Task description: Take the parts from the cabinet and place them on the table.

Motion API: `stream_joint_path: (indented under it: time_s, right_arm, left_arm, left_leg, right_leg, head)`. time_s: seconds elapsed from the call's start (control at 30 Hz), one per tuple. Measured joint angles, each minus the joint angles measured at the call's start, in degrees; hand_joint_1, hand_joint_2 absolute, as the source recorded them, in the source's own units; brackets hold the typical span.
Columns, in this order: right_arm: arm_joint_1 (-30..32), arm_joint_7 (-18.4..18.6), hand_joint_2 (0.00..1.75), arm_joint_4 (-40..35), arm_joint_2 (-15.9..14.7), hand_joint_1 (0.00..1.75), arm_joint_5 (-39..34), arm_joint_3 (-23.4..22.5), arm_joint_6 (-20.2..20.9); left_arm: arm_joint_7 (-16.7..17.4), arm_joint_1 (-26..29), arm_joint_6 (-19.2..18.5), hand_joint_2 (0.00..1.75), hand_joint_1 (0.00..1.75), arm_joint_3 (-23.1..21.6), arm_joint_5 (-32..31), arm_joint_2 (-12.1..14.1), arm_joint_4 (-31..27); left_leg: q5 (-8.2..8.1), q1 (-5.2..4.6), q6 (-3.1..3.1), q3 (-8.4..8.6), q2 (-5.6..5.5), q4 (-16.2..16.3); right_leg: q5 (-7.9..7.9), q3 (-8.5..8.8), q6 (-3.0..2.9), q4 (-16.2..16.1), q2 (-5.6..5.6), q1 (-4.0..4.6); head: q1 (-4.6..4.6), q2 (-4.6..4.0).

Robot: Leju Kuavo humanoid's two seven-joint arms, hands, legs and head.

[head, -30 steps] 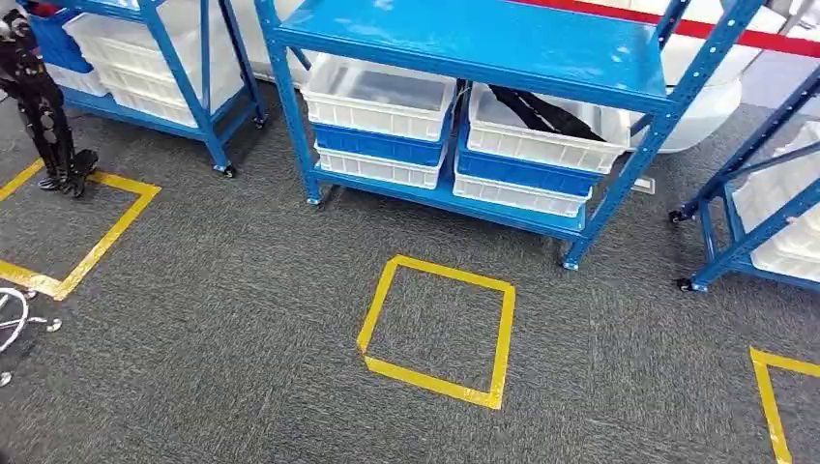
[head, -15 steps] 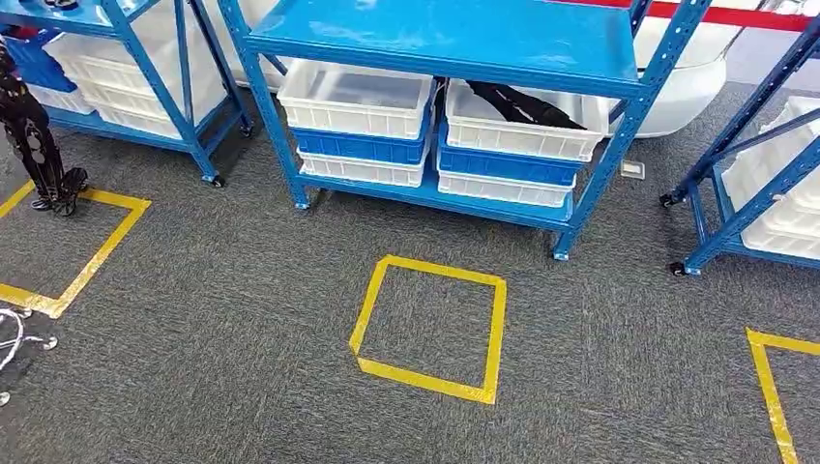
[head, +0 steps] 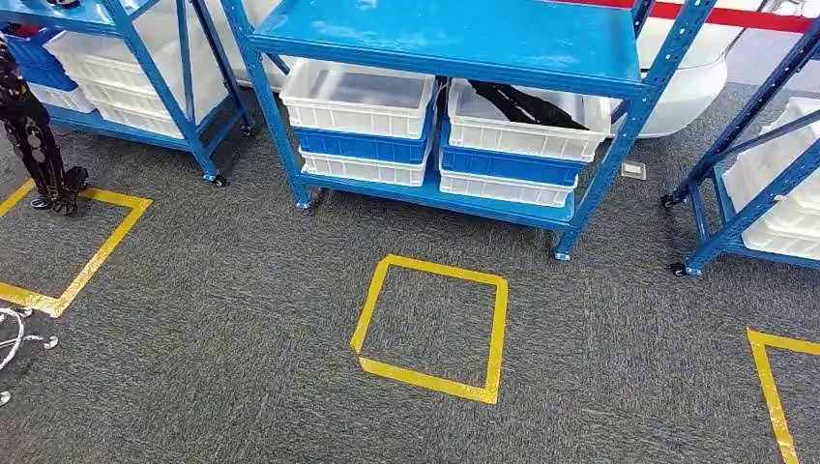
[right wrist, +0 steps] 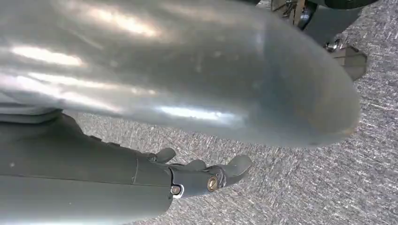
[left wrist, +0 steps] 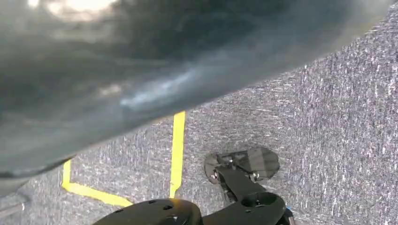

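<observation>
Carpet (head: pixel 242 319), grey, covering the floor across the head view.

Tape square, left (head: pixel 108 232): yellow outline on the carpet at the left edge, partly cut off. A black jointed stand (head: pixel 34 135) has its foot on the square's far corner.

Rack, far left (head: pixel 184 92): blue metal on castors, holding stacked white bins (head: pixel 126 72) on its low shelf.

Rack, centre (head: pixel 454 39): blue metal, with a bare blue upper shelf. The low shelf carries two stacks of bins side by side. Left stack: white bin (head: pixel 358 97) on top, a blue one and a white one beneath. Right stack: white bin (head: pixel 527 121) on top, over a blue and a white one.

Parts (head: pixel 512 101): black, strap-like, lying inside the top white bin of the right stack, on the low shelf of the centre rack.

Tape square, centre (head: pixel 430 327): yellow, on the carpet just near of the centre rack.

Rack, right (head: pixel 754 193): blue, partly cut off, with white bins.

Tape square, right (head: pixel 774 387): yellow, cut off at the edge.

Left hand: state cannot be told.

Right hand (right wrist: pixel 197 176): seen in the right wrist view above the carpet, dark fingers loosely extended and apart, grasping nothing.
</observation>
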Motion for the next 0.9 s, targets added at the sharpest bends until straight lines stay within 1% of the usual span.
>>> stream_joint_path:
  time_s: [0.03, 0.1, 0.2, 0.27, 0.3, 0.33, 0.37, 0.4, 0.43, 0.47, 0.5, 0.53, 0.57, 0.6, 0.63, 0.67, 0.7, 0.73, 0.8, 0.83, 0.87, 0.9]
  right_arm:
    - [0.0, 0.0, 0.00, 0.0, 0.0, 0.00, 0.1, 0.0, 0.0]
    - [0.0, 0.0, 0.00, 0.0, 0.1, 0.00, 0.3, 0.0, 0.1]
    - [0.0, 0.0, 0.00, 0.0, 0.3, 0.00, 0.3, 0.1, 0.2]
    - [0.0, 0.0, 0.00, 0.0, 0.4, 0.00, 0.3, 0.2, 0.2]
    - [0.0, 0.0, 0.00, 0.0, 0.5, 0.00, 0.3, 0.3, 0.1]
    - [0.0, 0.0, 0.00, 0.0, 0.5, 0.00, 0.3, 0.3, 0.2]
    - [0.0, 0.0, 0.00, 0.0, 0.4, 0.00, 0.3, 0.3, 0.2]
    - [0.0, 0.0, 0.00, 0.0, 0.4, 0.00, 0.3, 0.4, 0.1]
    - [0.0, 0.0, 0.00, 0.0, 0.4, 0.00, 0.3, 0.4, 0.2]
    - [0.0, 0.0, 0.00, 0.0, 0.4, 0.00, 0.3, 0.4, 0.2]
    - [0.1, 0.0, 0.00, 0.0, 0.4, 0.00, 0.3, 0.4, 0.2]
    - [0.3, 0.0, 0.00, 0.0, 0.3, 0.00, 0.3, 0.4, 0.1]
    - [0.4, 0.0, 0.00, 0.0, 0.2, 0.00, 0.3, 0.4, 0.1]
    - [0.4, 0.0, 0.00, 0.0, 0.2, 0.00, 0.3, 0.4, 0.2]
    - [0.3, 0.0, 0.00, 0.0, 0.1, 0.00, 0.3, 0.4, 0.1]
    - [0.3, 0.0, 0.00, 0.0, 0.2, 0.00, 0.3, 0.4, 0.2]
    - [0.2, 0.0, 0.00, 0.0, 0.4, 0.00, 0.3, 0.4, 0.2]
    - [0.2, 0.0, 0.00, 0.0, 0.4, 0.00, 0.3, 0.4, 0.2]
    - [0.3, 0.0, 0.00, 0.0, 0.2, 0.00, 0.3, 0.4, 0.2]
    - [0.3, 0.0, 0.00, 0.0, 0.2, 0.00, 0.4, 0.4, 0.2]
    - [0.3, 0.0, 0.00, 0.0, 0.2, 0.00, 0.4, 0.4, 0.2]
    - [0.3, 0.0, 0.00, 0.0, 0.2, 0.00, 0.4, 0.4, 0.2]
  left_arm:
    - [-0.1, 0.0, 0.1, 0.00, 0.00, 0.0, 0.0, 0.1, 0.0]
    - [-0.1, 0.0, 0.2, 0.00, 0.00, 0.0, 0.0, 0.1, 0.0]
    - [-0.1, 0.0, 0.2, 0.00, 0.00, 0.0, 0.0, 0.2, 0.0]
    - [-0.1, 0.0, 0.2, 0.00, 0.00, 0.0, 0.0, 0.3, 0.0]
    - [-0.1, 0.0, 0.2, 0.00, 0.00, 0.0, 0.0, 0.3, 0.0]
    - [-0.1, 0.0, 0.2, 0.00, 0.00, 0.0, 0.0, 0.2, 0.0]
    - [-0.1, 0.0, 0.2, 0.00, 0.00, 0.0, 0.0, 0.2, 0.0]
    - [-0.1, 0.0, 0.2, 0.00, 0.00, 0.0, 0.0, 0.2, 0.0]
    - [-0.1, 0.0, 0.2, 0.00, 0.00, 0.0, 0.0, 0.2, 0.0]
    - [-0.1, 0.0, 0.2, 0.00, 0.00, 0.0, 0.0, 0.2, 0.0]
    - [-0.1, 0.0, 0.2, 0.00, 0.00, -0.1, 0.0, 0.2, 0.0]
    - [-0.1, 0.0, 0.2, 0.00, 0.00, 0.0, 0.0, 0.2, 0.0]
    - [-0.1, 0.0, 0.2, 0.00, 0.00, -0.1, 0.0, 0.2, 0.0]
    - [-0.1, 0.0, 0.2, 0.00, 0.00, 0.0, 0.0, 0.1, 0.0]
    - [-0.1, 0.0, 0.1, 0.00, 0.00, 0.0, 0.0, 0.1, 0.0]
    - [-0.1, 0.0, 0.1, 0.00, 0.00, -0.1, 0.0, 0.1, 0.0]
    - [-0.1, 0.0, 0.1, 0.00, 0.00, -0.1, 0.0, 0.2, 0.0]
    - [-0.1, 0.0, 0.2, 0.00, 0.00, -0.1, 0.0, 0.2, 0.0]
    - [0.0, 0.0, 0.2, 0.00, 0.00, -0.1, 0.0, 0.2, 0.0]
    - [0.3, 0.0, 0.3, 0.00, 0.00, -0.1, 0.0, 0.2, 0.0]
    - [0.5, 0.0, 0.3, 0.00, 0.00, -0.1, 0.0, 0.2, 0.0]
    - [0.6, 0.0, 0.4, 0.00, 0.00, -0.1, 0.0, 0.2, 0.0]
  left_leg:
    - [-0.13, -0.05, 0.21, -0.07, -0.02, 0.1]
    - [-0.21, -0.12, 0.34, -0.05, -0.01, 0.2]
    - [-0.45, -0.28, 0.72, -0.19, 0.00, 0.5]
    - [-0.55, -0.44, 1.04, -0.35, 0.01, 0.7]
    - [-0.37, -0.46, 1.34, -0.30, 0.01, 0.4]
    - [0.29, 0.22, 1.95, 0.27, 0.04, -0.7]
    - [0.62, 0.41, 2.04, 0.57, 0.28, -1.2]
    - [0.78, 0.59, 2.30, 0.59, 0.35, -1.3]
    - [0.76, 0.67, 2.30, 0.49, 0.36, -1.3]
    - [0.74, 0.67, 2.29, 0.40, 0.39, -1.3]
    - [0.73, 0.68, 2.27, 0.35, 0.39, -1.3]
    - [0.71, 0.81, 2.19, 0.39, 0.36, -1.3]
    - [0.64, 1.00, 2.07, 0.48, 0.30, -1.3]
    - [0.54, 1.29, 1.75, 0.63, 0.24, -1.2]
    - [0.38, 1.55, 1.28, 0.82, 0.23, -1.1]
    - [0.14, 1.36, 0.57, 0.94, 0.27, -1.0]
    - [-0.32, 1.08, -0.10, 0.85, 0.32, -0.8]
    - [-0.27, 0.98, -0.41, 0.96, 0.32, -0.9]
    - [-0.06, 1.30, -0.96, 1.41, 0.40, -1.4]
    - [-0.32, 1.60, -1.38, 1.43, 0.45, -1.3]
    - [-1.18, 1.82, -1.40, 1.13, 0.05, 0.0]
    - [-3.10, 1.76, -1.28, -0.30, -0.32, 3.2]
  right_leg:
    - [0.03, 0.00, 0.09, 0.0, 0.01, -0.24]
    - [0.03, 0.05, 0.10, 0.0, 0.02, -0.29]
    - [0.05, 0.10, 0.19, 0.0, 0.02, -0.42]
    - [0.19, 0.13, 0.44, -0.2, 0.01, -0.51]
    - [0.36, 0.33, 0.73, -0.6, 0.01, -0.46]
    - [0.27, 0.42, 1.04, -0.6, 0.00, -0.18]
    - [-0.40, -0.37, 0.95, 0.5, 0.06, -0.27]
    - [-1.90, -1.64, 0.61, 3.3, 0.14, -0.22]
    - [-3.86, -3.88, 0.39, 7.8, 0.18, -0.23]
    - [-5.95, -6.62, 0.30, 13.2, 0.19, -0.33]
    - [-6.81, -8.49, 0.56, 16.9, 0.18, -0.38]
    - [-6.37, -8.87, 1.11, 17.3, 0.18, -0.49]
    - [-5.09, -7.79, 1.84, 14.9, 0.16, -0.59]
    - [-2.97, -5.31, 2.72, 10.0, 0.11, -0.78]
    - [-0.83, -2.30, 3.52, 4.2, -0.05, -1.06]
    - [0.25, 0.01, 3.83, -0.8, -0.61, -1.35]
    - [0.19, 0.57, 2.79, -0.9, -0.17, -0.73]
    - [0.20, 0.39, 1.63, -0.7, 0.06, -0.69]
    - [0.09, 0.28, 0.46, -0.6, 0.13, -0.29]
    - [0.22, 0.55, -0.12, -0.8, 0.28, -0.43]
    - [0.16, 0.73, -0.58, -0.8, 0.37, -0.76]
    - [0.00, 0.88, -0.91, -0.8, 0.36, -0.67]
  head:
    - [-0.04, 0.00]
    - [-0.02, 0.00]
    - [-0.02, 0.00]
    - [-0.02, 0.00]
    - [-0.09, 0.00]
    - [0.00, 0.00]
    - [0.07, 0.00]
    - [0.22, 0.00]
    - [0.39, 0.00]
    - [0.33, 0.00]
    - [0.35, 0.00]
    - [0.37, 0.00]
    - [0.35, 0.00]
    - [0.42, 0.00]
    - [0.37, 0.00]
    - [0.59, 0.00]
    - [0.83, 0.00]
    - [0.41, 0.00]
    - [0.42, 0.00]
    - [0.35, 0.00]
    - [0.28, 0.00]
    - [0.15, 0.00]
